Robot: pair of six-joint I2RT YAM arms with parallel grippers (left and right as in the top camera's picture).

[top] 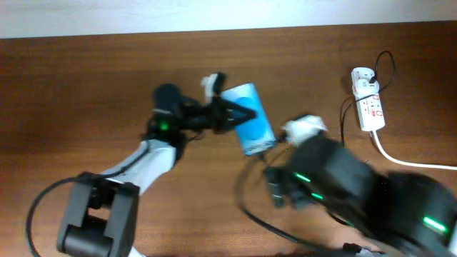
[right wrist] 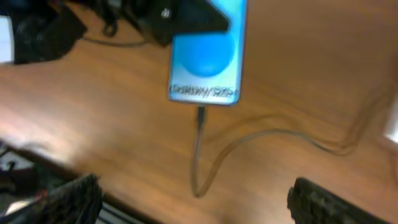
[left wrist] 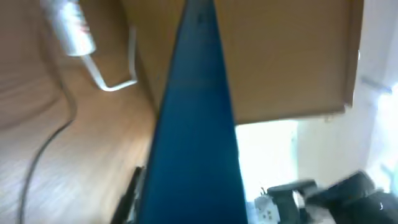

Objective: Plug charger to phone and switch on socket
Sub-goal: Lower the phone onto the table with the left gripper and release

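The left gripper (top: 230,114) is gripping the phone (top: 255,128) over the table (top: 86,71), the right arm (top: 343,178) is hovering just beside it, and the socket (top: 368,107) is lying well apart.

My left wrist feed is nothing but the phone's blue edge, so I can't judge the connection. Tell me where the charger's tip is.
Observer: In the right wrist view the charger's tip sits at the port on the phone, at the end with the dark text. Whether it is fully seated, I cannot tell.
Operator: Report the right gripper.
Observer: The right gripper is open and holds nothing, its fingers wide apart and short of the phone.
Operator: Now place the socket for me.
Observer: Overhead, the socket lies past the right arm at the picture's right side, with neither gripper touching it.
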